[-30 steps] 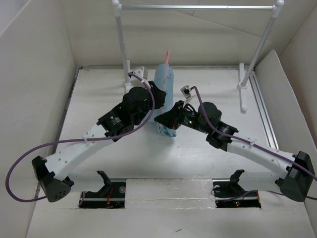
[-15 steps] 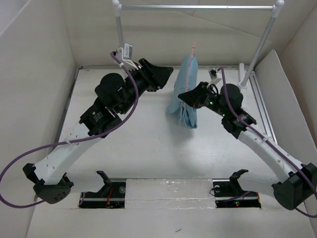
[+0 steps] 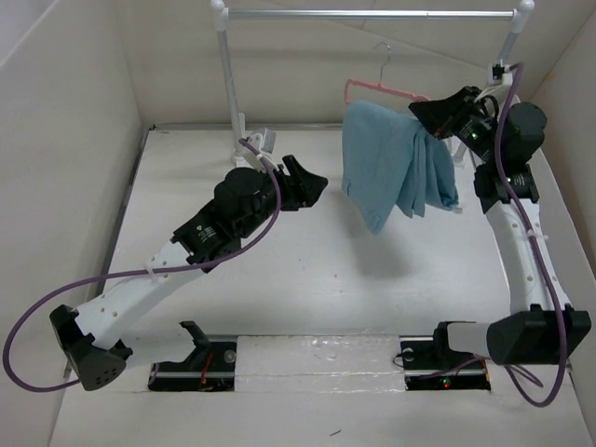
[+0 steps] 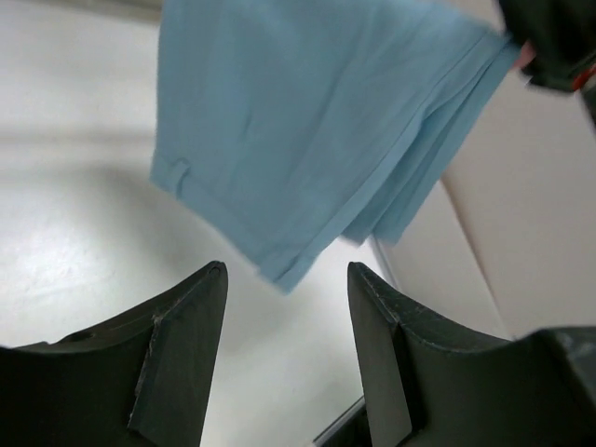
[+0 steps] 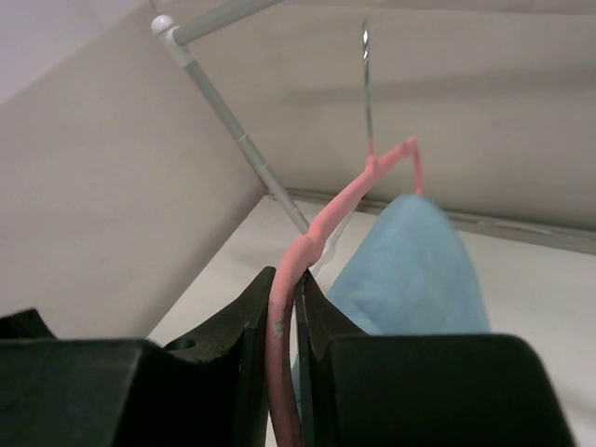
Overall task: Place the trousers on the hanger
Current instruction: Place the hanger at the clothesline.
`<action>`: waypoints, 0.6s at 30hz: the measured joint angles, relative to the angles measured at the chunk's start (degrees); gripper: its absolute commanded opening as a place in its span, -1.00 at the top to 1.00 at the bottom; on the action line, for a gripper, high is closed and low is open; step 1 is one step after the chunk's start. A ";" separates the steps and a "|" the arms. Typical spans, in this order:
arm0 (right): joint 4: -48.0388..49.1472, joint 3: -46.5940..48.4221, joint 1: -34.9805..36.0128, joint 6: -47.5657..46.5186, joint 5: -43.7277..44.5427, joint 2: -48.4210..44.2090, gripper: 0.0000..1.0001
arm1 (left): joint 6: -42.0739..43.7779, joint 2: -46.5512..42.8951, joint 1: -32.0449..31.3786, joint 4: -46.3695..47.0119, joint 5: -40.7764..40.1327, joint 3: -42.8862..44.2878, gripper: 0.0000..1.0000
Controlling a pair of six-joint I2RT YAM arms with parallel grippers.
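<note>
Limp, light trousers could slide off the slim hanger, whose rod the right end effector pinches; the left end effector stands apart, empty.

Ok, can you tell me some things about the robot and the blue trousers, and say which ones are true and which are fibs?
1. The right gripper pinches the hanger. True.
2. The left gripper holds the trousers. False: it is open and empty, apart from them.
3. The trousers hang draped over the hanger. True.
4. The hanger's hook sits on the silver rail. False: the hook is free in the air, not on the silver rail.
</note>
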 measured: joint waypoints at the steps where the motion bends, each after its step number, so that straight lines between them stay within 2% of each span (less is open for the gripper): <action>1: 0.87 0.79 -0.83 0.02 -0.94 1.44 1.00 | -0.26 -0.55 0.00 -0.13 0.09 -1.55 0.00; 6: 2.69 1.53 -2.71 0.90 -3.48 5.73 1.00 | -2.01 -4.72 0.00 -2.16 0.07 -7.58 0.00; 18: 6.60 5.14 -11.47 4.44 -5.73 3.69 1.00 | -2.73 -6.21 0.02 -2.51 -0.66 -8.70 0.00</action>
